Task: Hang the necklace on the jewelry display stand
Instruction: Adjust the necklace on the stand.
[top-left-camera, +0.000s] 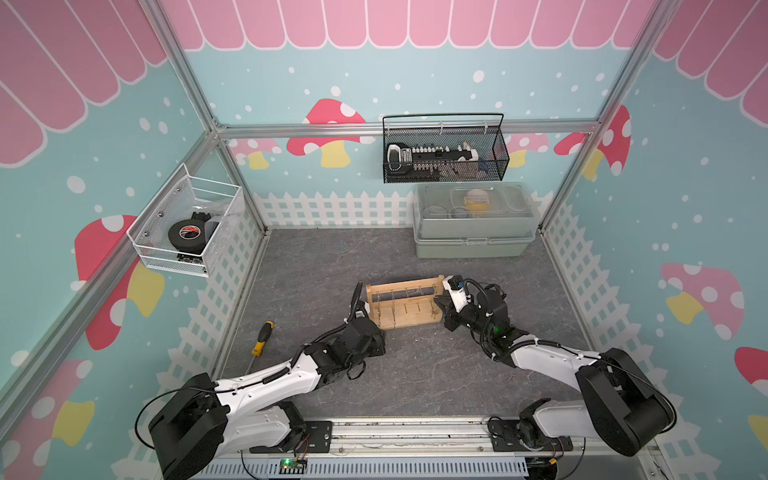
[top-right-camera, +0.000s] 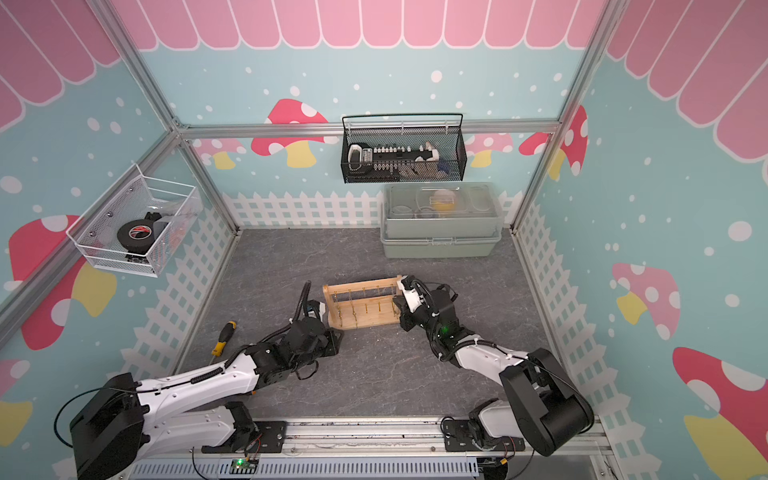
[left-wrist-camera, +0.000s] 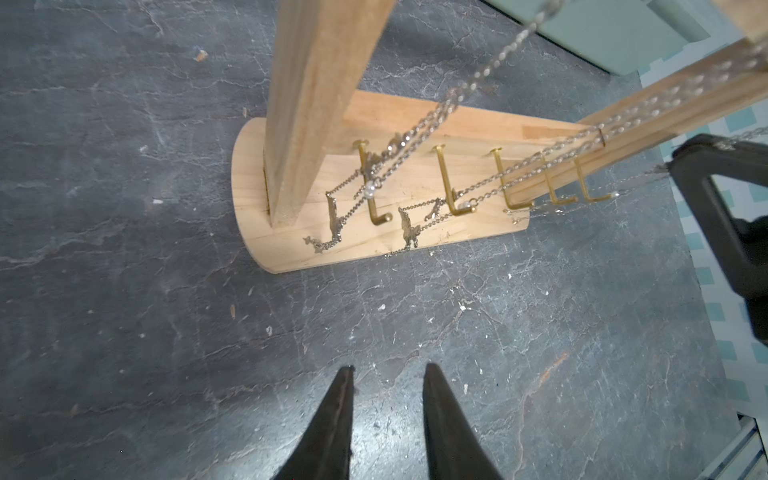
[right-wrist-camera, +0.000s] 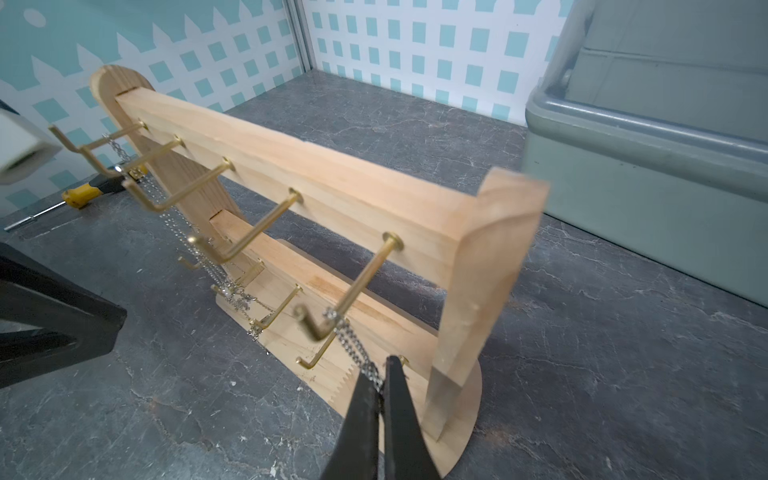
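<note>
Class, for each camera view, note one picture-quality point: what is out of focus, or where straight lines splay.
Right wrist view: the jewelry display stand blurs at its nearest upright, the crossbar sharper. Left wrist view: a hanging chain near the lens is soft, the base crisp. Both top views: the frame posts splay outward.
</note>
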